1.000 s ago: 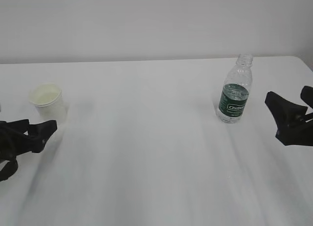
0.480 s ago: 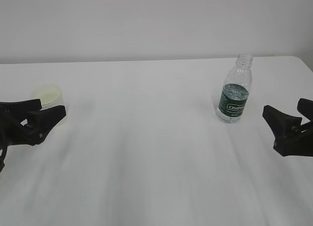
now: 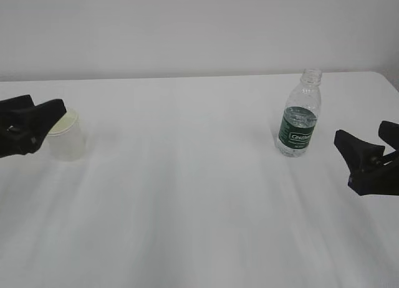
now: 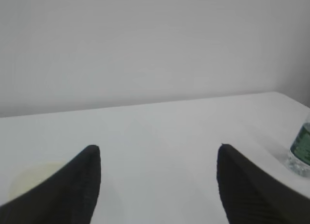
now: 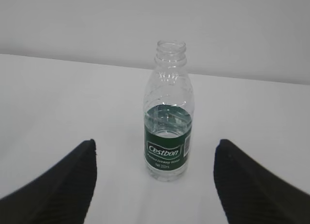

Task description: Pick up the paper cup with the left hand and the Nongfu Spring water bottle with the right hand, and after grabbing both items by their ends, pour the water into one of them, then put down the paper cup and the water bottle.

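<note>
Left tool (image 3: 34, 116): black, tapered fingers spread apart, higher than the paper cup's rim; not touching the rim.
Right tool (image 3: 374, 152): black, ribbed fingers (image 5: 63, 185) wide apart, well above the worktop, aimed at the bottle and well short of it; nothing held.
Paper cup (image 3: 66, 137): small, tapered, cream-white paper, upright at the worktop's left.
Cestbon water bottle (image 5: 167, 112): clear ribbed plastic, capless threaded neck, dark green label, upright at the right.
Water (image 5: 167, 124): clear, partly filling the bottle.
Worktop (image 3: 187, 188): plain, smooth, white.
</note>
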`<act>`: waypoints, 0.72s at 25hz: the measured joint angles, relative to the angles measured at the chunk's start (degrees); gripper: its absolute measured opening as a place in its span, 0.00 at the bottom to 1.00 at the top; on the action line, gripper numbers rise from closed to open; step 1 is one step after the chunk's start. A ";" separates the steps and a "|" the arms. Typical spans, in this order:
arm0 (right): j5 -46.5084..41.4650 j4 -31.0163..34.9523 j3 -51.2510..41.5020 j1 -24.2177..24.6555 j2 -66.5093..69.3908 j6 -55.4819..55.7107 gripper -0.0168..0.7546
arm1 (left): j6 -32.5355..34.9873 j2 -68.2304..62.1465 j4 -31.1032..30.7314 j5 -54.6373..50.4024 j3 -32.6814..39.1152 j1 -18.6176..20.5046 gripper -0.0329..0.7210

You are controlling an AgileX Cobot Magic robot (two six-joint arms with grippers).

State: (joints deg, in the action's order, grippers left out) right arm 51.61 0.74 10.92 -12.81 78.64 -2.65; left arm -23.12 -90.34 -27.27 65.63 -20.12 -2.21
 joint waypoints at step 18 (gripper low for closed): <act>-22.39 -0.74 11.73 0.00 -14.38 1.04 0.76 | -2.32 27.36 5.13 -17.34 0.58 0.00 0.75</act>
State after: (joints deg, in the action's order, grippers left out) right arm 29.22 0.00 22.65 -12.81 64.26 -1.61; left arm -25.44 -62.98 -22.15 48.29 -19.54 -2.21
